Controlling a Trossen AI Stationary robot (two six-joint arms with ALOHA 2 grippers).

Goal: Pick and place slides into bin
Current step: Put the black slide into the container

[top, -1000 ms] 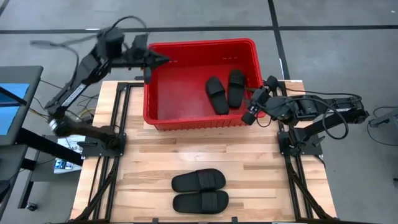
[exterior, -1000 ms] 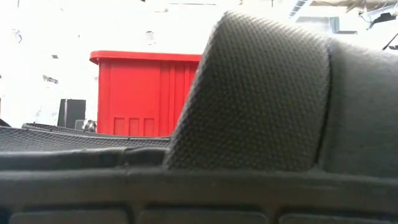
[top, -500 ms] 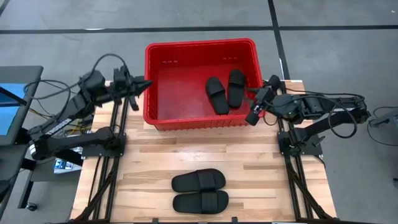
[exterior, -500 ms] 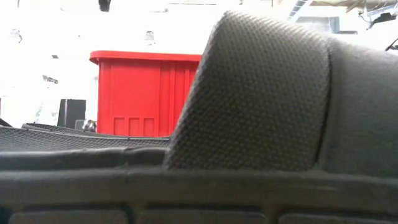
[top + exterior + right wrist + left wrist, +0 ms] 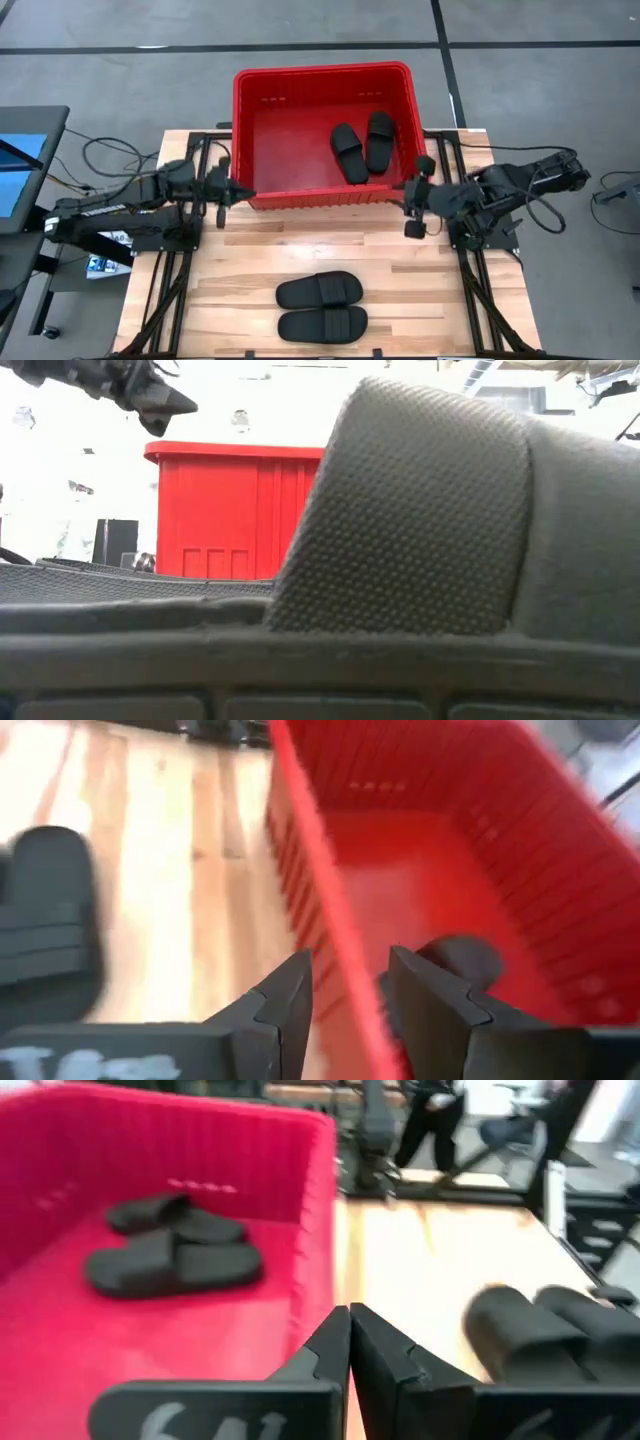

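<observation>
The wooden tabletop (image 5: 420,285) carries the red bin (image 5: 322,78) at its far edge, the crate reaching out past that edge over the grey floor. The bin's near wall faces the middle of the tabletop, and its slotted upper walls and thick rim show plainly from above. Inside the bin, toward its right side, two black slides lie side by side on the red floor: the left one in the bin (image 5: 348,152) is tilted, the right one in the bin (image 5: 380,140) lies straighter, and the two touch or nearly touch along their inner edges. Two more slides rest near the tabletop's front edge, about midway between its left and right sides, one behind the other: the farther one on the tabletop (image 5: 319,290) and the nearer one on the tabletop (image 5: 323,324), close together with their long sides roughly parallel to the front edge. The low view is mostly filled by the textured strap of one of these sandals (image 5: 420,520), with the bin behind it. The left gripper (image 5: 238,191) hangs just off the bin's near left corner, pointing toward the crate; its fingers (image 5: 335,1345) are pressed together and hold nothing. The right gripper (image 5: 413,208) hovers just off the bin's near right corner, above the tabletop; its fingers (image 5: 290,995) stand narrowly apart with nothing between them, the bin's rim showing beyond the gap.
</observation>
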